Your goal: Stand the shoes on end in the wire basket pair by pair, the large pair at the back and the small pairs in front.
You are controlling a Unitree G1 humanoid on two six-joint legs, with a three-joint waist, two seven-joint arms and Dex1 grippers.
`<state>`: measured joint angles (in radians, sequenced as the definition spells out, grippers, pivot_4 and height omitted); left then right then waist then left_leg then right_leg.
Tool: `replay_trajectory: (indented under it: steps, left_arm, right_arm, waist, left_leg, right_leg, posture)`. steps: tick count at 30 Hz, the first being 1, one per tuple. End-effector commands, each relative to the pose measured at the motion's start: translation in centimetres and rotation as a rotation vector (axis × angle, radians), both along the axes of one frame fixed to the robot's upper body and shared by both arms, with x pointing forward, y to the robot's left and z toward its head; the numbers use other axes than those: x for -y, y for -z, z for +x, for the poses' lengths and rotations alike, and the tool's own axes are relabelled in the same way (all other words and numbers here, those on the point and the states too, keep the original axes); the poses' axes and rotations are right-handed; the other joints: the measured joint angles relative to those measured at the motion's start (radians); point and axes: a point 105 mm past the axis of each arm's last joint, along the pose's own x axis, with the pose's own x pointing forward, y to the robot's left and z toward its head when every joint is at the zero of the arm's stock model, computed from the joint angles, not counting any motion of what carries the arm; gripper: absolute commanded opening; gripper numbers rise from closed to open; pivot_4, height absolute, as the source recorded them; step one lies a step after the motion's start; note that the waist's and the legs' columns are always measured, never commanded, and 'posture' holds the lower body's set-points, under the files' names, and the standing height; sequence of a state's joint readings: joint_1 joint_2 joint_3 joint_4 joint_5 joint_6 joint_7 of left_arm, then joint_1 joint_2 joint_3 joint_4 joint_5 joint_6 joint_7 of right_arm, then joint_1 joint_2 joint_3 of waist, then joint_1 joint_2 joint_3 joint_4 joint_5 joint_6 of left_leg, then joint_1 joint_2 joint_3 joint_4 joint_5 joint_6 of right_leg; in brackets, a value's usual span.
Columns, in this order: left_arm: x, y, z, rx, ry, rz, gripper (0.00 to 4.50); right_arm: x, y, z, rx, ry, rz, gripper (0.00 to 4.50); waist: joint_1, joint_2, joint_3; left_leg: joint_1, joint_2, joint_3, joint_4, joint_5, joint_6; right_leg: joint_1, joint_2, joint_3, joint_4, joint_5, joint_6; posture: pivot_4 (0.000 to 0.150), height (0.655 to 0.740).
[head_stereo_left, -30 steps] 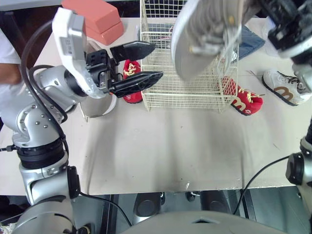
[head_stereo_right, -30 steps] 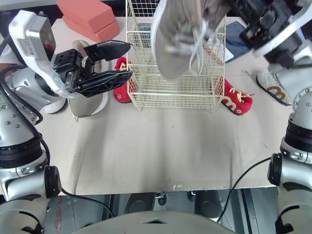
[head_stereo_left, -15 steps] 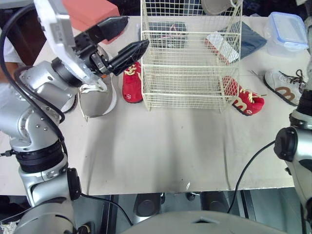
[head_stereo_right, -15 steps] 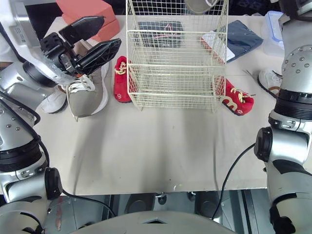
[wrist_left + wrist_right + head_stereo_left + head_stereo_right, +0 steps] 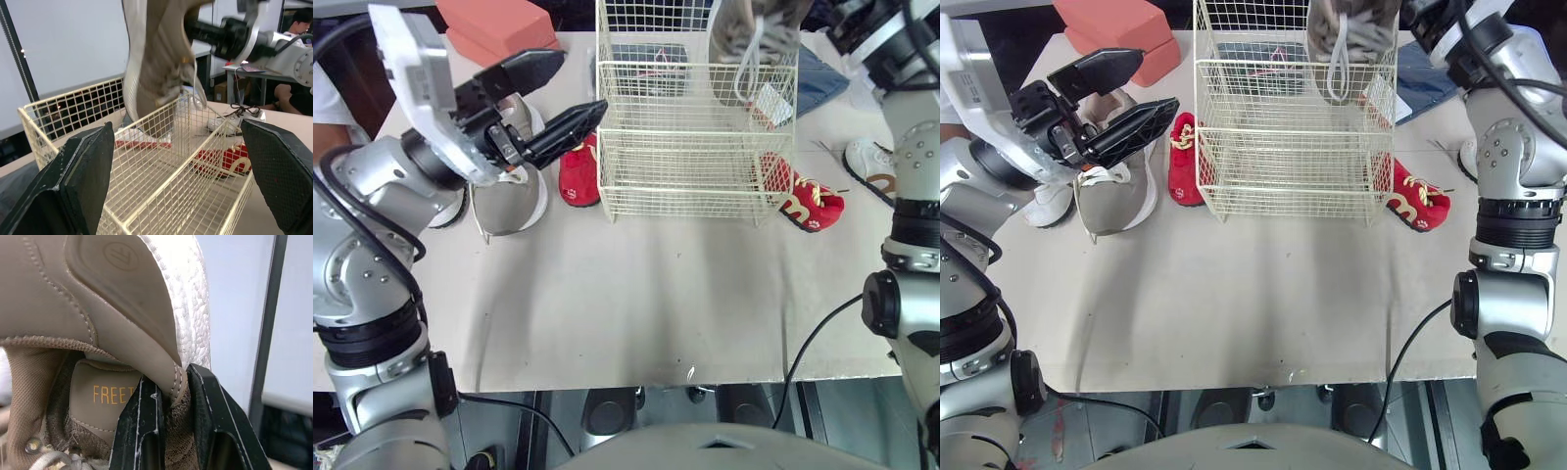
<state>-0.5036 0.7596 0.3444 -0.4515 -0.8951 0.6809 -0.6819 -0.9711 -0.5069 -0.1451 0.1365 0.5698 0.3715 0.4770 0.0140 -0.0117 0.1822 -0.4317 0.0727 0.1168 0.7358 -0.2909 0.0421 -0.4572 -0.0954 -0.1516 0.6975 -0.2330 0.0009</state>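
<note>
The right end effector point(image 5: 168, 382) is clamping the heel collar of the large beige shoe point(image 5: 1347, 29), which is hanging toe-down, its long axis near vertical, at the back right of the wire basket point(image 5: 685, 181), seemingly just entering the top. By my judgement the basket floor is lying straight below the grip. The left end effector point(image 5: 576, 86) is hovering with fingers spread apart beside the basket's left wall, above the matching shoe point(image 5: 1116, 191) lying on the surface point(image 5: 636, 294); the left arm is sitting nearer to that one
</note>
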Motion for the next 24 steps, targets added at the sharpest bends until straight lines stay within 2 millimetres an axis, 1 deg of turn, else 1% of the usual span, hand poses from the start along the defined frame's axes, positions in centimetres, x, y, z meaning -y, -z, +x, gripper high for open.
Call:
replay_trajectory:
  steps: [1, 8, 11, 17, 20, 23, 24]
  left_arm:
    - [-0.2, -0.9, -0.7, 0.047, 0.004, 0.014, 4.44]
    - [-0.2, -0.6, -0.6, 0.044, 0.009, 0.026, 4.44]
    - [-0.4, -0.5, -0.5, 0.042, 0.008, 0.032, 4.44]
    - [-0.2, -0.3, -0.5, 0.038, 0.018, 0.042, 4.44]
    - [-0.2, -0.3, -0.5, 0.037, 0.022, 0.046, 4.44]
    - [-0.2, -0.2, -0.4, 0.036, 0.026, 0.048, 4.44]
    - [-0.2, -0.2, -0.3, 0.035, 0.027, 0.050, 4.48]
  right_arm:
    - [1.6, 0.4, 0.6, -0.061, 0.075, 0.043, 0.06]
    - [2.1, 3.2, 1.6, -0.205, 0.113, 0.068, 0.06]
    - [2.0, 4.1, 1.7, -0.235, 0.119, 0.042, 0.06]
    - [2.5, 5.5, 2.1, -0.285, 0.162, 0.020, 0.06]
    - [2.5, 5.5, 2.1, -0.275, 0.165, 0.019, 0.06]
    - [2.5, 5.0, 2.0, -0.245, 0.165, 0.027, 0.06]
    - [2.5, 4.8, 2.0, -0.239, 0.166, 0.030, 0.53]
  waist:
    - [0.001, 0.000, 0.000]
    - [0.003, -0.001, -0.001]
    - [0.004, -0.001, -0.001]
    - [0.004, -0.001, -0.001]
    - [0.005, -0.001, -0.001]
    - [0.005, -0.001, -0.001]
    - [0.005, -0.001, -0.001]
  left_leg:
    - [0.000, 0.000, 0.000, 0.000, 0.000, 0.000]
    - [0.001, 0.000, -0.003, 0.002, 0.000, 0.000]
    - [0.001, -0.001, -0.003, 0.002, 0.000, 0.000]
    - [0.001, -0.001, -0.003, 0.001, 0.000, 0.000]
    - [0.001, -0.001, -0.004, 0.001, 0.000, 0.000]
    - [0.001, -0.001, -0.004, 0.002, 0.000, 0.000]
    - [0.001, -0.001, -0.004, 0.001, 0.000, 0.000]
  right_leg:
    - [0.000, 0.000, 0.000, 0.000, 0.000, 0.000]
    - [0.004, 0.000, -0.003, 0.000, 0.000, 0.000]
    - [0.004, -0.001, -0.003, -0.001, 0.000, 0.000]
    - [0.004, -0.001, -0.003, -0.001, 0.000, 0.000]
    - [0.005, -0.001, -0.004, -0.001, 0.000, 0.000]
    - [0.005, -0.001, -0.004, -0.001, 0.000, 0.000]
    - [0.005, -0.001, -0.004, -0.001, 0.000, 0.000]
  posture:
    - [0.150, 0.6860]
    - [0.150, 0.6860]
    - [0.150, 0.6860]
    - [0.150, 0.6860]
    - [0.150, 0.6860]
    - [0.150, 0.6860]
    - [0.150, 0.6860]
